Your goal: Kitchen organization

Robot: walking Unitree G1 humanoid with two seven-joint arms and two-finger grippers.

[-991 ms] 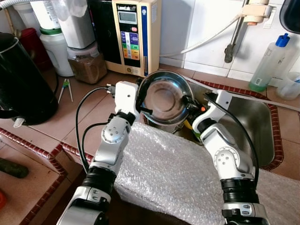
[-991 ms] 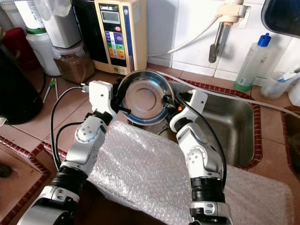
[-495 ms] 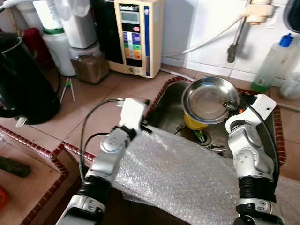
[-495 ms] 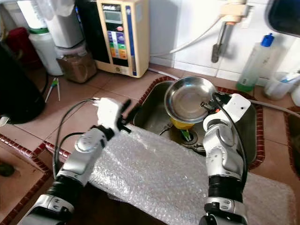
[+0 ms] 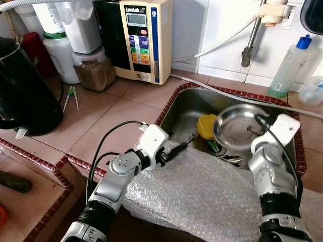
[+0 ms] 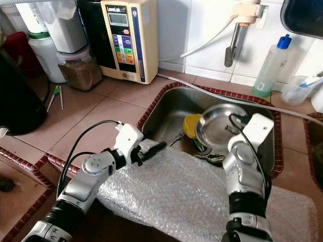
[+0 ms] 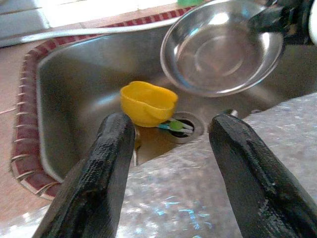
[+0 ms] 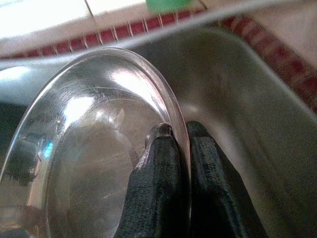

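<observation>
right gripper [image 8: 176, 144] is clenched on the rim of the steel bowl [image 5: 239, 127], holding it tilted over the sink [image 5: 186, 103], to the right of the yellow cup [image 7: 147, 102] and near the drain. left gripper [image 5: 174, 149] is spread wide and empty, over the bubble wrap [image 5: 202, 191]. you want the rim pinch kept firm; lower the bowl level, clear of the cup, before letting go.

Daylight is bright and even across the head views, which stay sharp. Glare blows out the white wall tiles [image 5: 222, 30] above the sink [image 5: 189, 103]. The steel bowl [image 8: 94, 148] carries soft highlights. Both wrist views are softer, their black fingers [image 7: 104, 173] blurred up close.
</observation>
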